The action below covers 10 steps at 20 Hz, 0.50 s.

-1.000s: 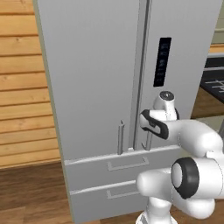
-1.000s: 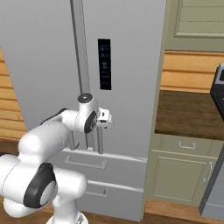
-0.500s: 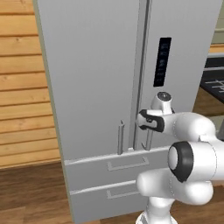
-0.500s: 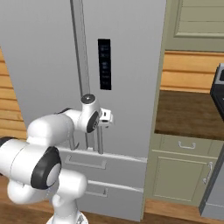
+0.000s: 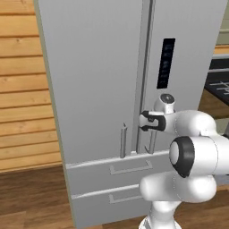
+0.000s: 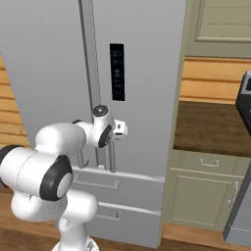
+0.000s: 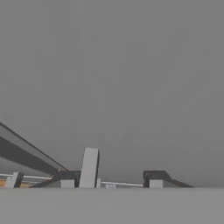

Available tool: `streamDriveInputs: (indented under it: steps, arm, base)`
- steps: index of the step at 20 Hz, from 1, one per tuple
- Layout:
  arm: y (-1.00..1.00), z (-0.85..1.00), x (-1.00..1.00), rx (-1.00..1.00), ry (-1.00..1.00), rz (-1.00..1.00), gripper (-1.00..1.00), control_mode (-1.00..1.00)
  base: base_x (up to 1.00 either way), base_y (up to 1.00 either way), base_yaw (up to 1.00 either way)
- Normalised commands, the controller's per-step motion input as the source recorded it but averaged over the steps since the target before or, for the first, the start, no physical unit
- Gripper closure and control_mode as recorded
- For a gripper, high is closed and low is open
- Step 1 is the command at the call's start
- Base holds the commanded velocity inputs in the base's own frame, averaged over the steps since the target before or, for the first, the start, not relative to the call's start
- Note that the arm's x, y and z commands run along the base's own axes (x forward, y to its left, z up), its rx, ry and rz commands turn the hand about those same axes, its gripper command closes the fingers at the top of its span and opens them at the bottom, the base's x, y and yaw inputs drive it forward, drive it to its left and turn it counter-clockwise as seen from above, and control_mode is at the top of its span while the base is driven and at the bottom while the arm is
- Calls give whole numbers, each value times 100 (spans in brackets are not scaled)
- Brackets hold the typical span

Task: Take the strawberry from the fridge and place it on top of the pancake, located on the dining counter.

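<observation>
Nearest to us, our white arm with dark joints reaches forward to the tall light grey fridge (image 5: 103, 89), whose double doors are both closed. Our two-finger gripper (image 5: 144, 121) sits at the upper end of the right door's vertical bar handle (image 6: 112, 154), well above the two lower drawers. In the hand view a pale bar stands between our dark fingertips (image 7: 65, 178), with the grey door face close behind. We cannot tell whether the jaws already pinch the handle or stand narrowly apart around it. We judge the step to be opening the fridge; next we need a firm grip and a swinging pull. The strawberry presumably lies behind the doors
</observation>
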Motion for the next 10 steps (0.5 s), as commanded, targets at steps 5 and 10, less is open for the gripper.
streamDriveInputs:
  steps: [5, 10]
  arm:
    - [-8, -8, -1, 5, -4, 0, 100, -100]
    - [-41, -2, -29, 8, -1, -1, 100, -100]
  base:
    - [0, 0, 0]
    - [0, 0, 0]
